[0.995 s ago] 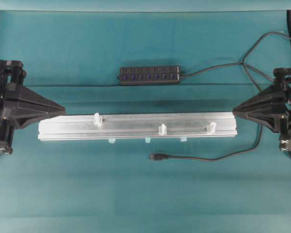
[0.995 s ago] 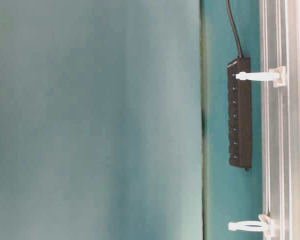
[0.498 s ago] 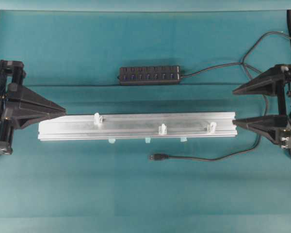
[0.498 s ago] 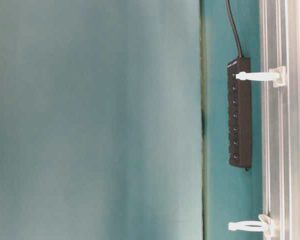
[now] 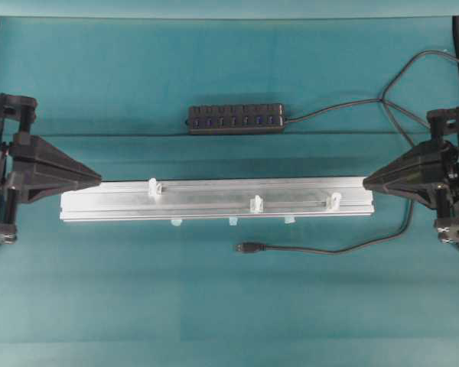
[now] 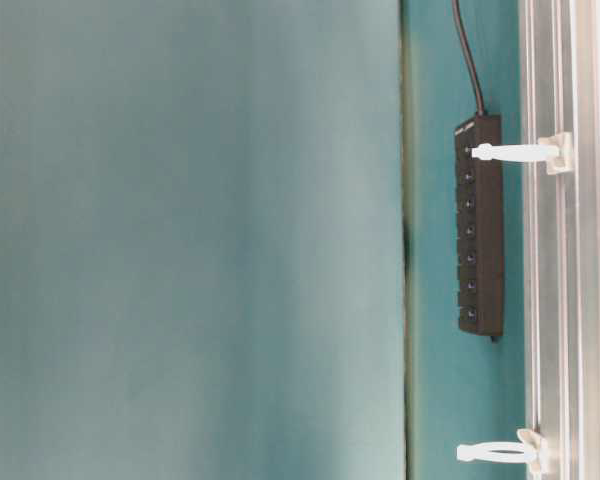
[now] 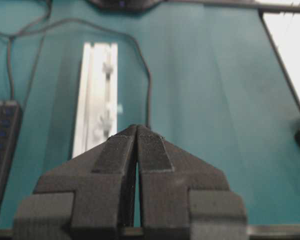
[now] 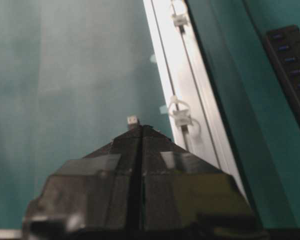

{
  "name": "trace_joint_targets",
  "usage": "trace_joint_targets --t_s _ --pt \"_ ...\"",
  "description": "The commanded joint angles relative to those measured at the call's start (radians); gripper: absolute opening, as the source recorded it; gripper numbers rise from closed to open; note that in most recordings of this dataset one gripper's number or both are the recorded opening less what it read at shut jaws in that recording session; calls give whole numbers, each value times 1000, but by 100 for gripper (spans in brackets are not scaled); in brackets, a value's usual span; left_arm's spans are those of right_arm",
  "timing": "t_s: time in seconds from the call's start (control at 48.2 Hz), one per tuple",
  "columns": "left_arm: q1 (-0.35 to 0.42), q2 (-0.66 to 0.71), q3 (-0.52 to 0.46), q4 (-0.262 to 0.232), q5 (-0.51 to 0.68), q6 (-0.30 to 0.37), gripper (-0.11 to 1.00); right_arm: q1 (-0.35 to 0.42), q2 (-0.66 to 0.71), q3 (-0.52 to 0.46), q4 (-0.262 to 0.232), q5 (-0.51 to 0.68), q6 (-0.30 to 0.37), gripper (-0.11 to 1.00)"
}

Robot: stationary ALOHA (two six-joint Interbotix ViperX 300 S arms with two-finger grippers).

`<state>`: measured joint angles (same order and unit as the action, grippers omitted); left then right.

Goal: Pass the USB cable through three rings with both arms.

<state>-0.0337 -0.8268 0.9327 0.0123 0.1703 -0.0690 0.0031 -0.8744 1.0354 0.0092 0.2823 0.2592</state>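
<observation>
The USB cable [image 5: 329, 248] lies loose on the teal mat in front of the rail, and its plug [image 5: 249, 248] points left. The plug's silver tip also shows just past my right fingertips in the right wrist view [image 8: 133, 120]. Three whitish rings [image 5: 154, 187] [image 5: 255, 204] [image 5: 334, 201] stand on the silver rail [image 5: 214, 210]. My left gripper [image 5: 99, 180] is shut and empty at the rail's left end. My right gripper [image 5: 366, 183] is shut and empty at the rail's right end. Neither gripper touches the cable.
A black multi-port hub [image 5: 236, 118] with its own cable lies behind the rail, and it also shows in the table-level view [image 6: 480, 225]. Pale teal tabs [image 5: 233, 222] stick out along the rail's front edge. Cables loop at the far right [image 5: 402, 84].
My right gripper stood wide open half a second ago and is now shut again, as it was one second ago. The left gripper has barely shifted. The cable and plug have not moved.
</observation>
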Motion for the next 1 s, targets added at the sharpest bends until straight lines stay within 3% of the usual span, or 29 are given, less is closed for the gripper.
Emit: trace_joint_targets --t_s 0.0,0.124,0.332,0.498,0.726,0.974 --pt "2 9 -31 2 3 -2 2 5 18 -38 -2 0 8 -10" --pt "2 6 -29 3 2 3 2 21 60 -67 -2 52 8 -10" --pt "2 3 -28 3 9 6 2 74 232 -170 -2 325 6 -10" --pt "2 3 -26 3 25 5 2 104 377 -275 -2 399 5 -10" --pt "2 3 -28 3 49 -2 2 140 578 -437 -51 583 -29 -10" --pt "2 -3 -26 3 77 -2 2 140 706 -551 -57 629 -55 -10"
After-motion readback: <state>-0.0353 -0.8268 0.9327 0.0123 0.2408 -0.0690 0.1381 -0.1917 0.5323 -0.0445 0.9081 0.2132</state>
